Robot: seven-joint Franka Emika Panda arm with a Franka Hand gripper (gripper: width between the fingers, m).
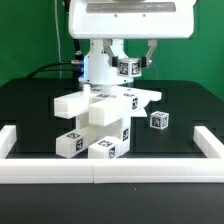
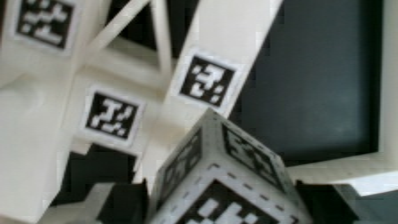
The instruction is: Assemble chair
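Hanging over the black bench (image 1: 195, 105), the white robot arm's tool (image 1: 126, 62) had its jaws partway closed on a small white plastic cube with black-and-white tags (image 1: 127, 69), held above the partly built chair (image 1: 98, 120), a stack of white blocky tagged plastic bars and slabs in the middle of the bench. A second small white tagged cube (image 1: 158, 119) lay alone toward the exterior view's right, apart from the stack. Along the bench's edges ran plain white border rails (image 1: 150, 167). From the wrist, the held cube (image 2: 222, 180) loomed blurred before the stack's tagged bars (image 2: 107, 105).
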